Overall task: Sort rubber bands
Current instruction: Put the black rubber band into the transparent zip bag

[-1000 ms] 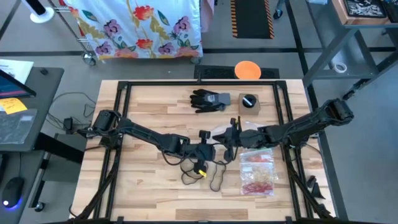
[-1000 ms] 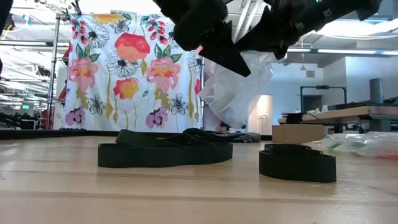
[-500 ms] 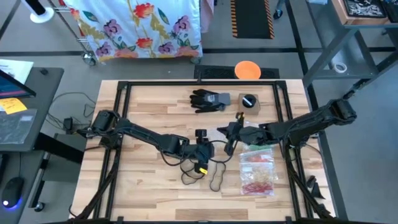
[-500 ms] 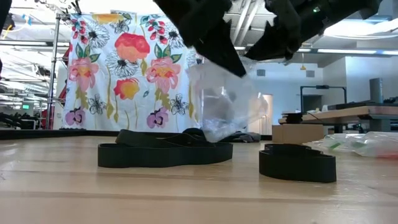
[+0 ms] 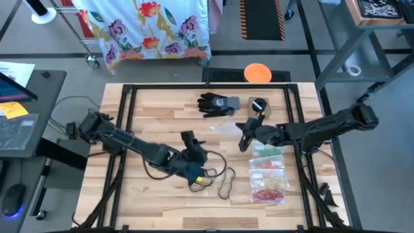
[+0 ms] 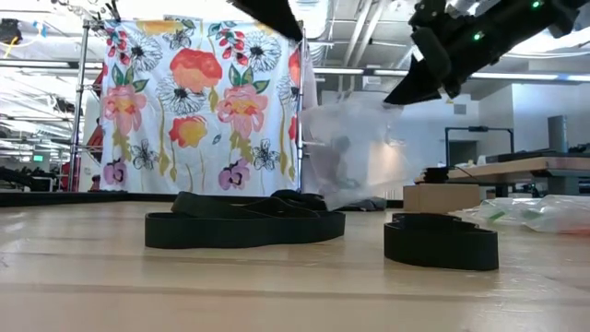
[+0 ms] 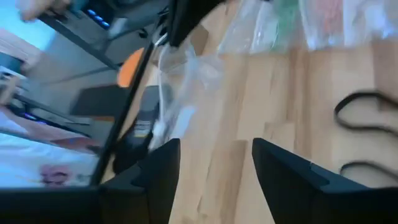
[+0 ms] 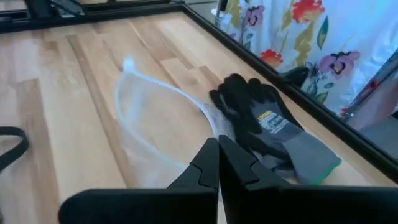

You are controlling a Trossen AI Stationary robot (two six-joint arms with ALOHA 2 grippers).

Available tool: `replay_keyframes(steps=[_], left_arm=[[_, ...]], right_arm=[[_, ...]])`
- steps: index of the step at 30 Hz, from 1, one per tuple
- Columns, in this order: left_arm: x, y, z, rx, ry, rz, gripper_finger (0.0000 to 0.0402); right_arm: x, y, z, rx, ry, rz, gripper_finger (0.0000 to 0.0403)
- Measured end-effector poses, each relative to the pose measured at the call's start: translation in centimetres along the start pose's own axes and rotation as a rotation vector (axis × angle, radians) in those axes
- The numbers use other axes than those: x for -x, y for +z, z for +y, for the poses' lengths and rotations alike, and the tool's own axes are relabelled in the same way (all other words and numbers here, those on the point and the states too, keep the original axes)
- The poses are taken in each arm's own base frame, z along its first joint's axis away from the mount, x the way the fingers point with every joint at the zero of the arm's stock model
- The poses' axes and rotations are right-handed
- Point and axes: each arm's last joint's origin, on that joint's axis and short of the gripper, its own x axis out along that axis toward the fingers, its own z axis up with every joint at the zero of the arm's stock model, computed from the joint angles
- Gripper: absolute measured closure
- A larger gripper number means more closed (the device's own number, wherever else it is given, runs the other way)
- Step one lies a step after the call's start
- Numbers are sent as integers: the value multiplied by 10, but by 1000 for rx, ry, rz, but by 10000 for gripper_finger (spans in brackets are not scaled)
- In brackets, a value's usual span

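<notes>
- The right gripper (image 5: 244, 137) hung above the middle of the light wooden table (image 5: 149, 110), its fingers pressed together on the edge of an empty clear plastic bag (image 5: 223, 131). In the low view that bag (image 6: 355, 152) dangled with its bottom near the tabletop, and in the right wrist view its mouth gaped in a wide loop, probably held up so that bands could be dropped in.
- The left gripper (image 5: 193, 144) sat to the left of the bag, well apart from it, with its fingers (image 7: 283, 180) spread and nothing between them. It had likely let go of the bag to fetch a band.
- Two large black rubber loops (image 5: 223, 181) lay flat on the near half of the table, just right of the left arm. The nearer was a long oval with its long axis running near to far. The other lay more left to right.
- The small coloured rubber bands (image 5: 265, 188) lay sealed in filled clear plastic bags at the near right. These were mostly red and orange, and green ones (image 5: 266, 151) showed in the bag just beyond.
- A black work glove (image 5: 217, 103) with a grey cuff lay at the far side, fingers pointing left, beside a small cardboard box (image 5: 259, 107).
</notes>
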Motion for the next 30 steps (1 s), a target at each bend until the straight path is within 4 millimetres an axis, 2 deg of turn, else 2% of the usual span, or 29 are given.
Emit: replay_keyframes(steps=[3,6,11,16,23,30], left_arm=[[-2,-11,-6,-43,47,12,203],[-10,-25,-9,-62,19,49,203],[-33,-45,-18,3,-368,118,203],[-48,-57,-17,71,-565,155,203],[-67,-79,-22,144,-608,275,203],[-92,-90,-29,166,-654,339,203]], right_arm=[[-2,0,-1,-3,-4,2,403],[-2,-2,-1,4,5,14,403],[0,0,-1,-3,41,14,403],[6,2,-4,-1,54,17,403],[10,4,-7,-4,57,9,403],[18,11,-12,-10,64,-30,403]])
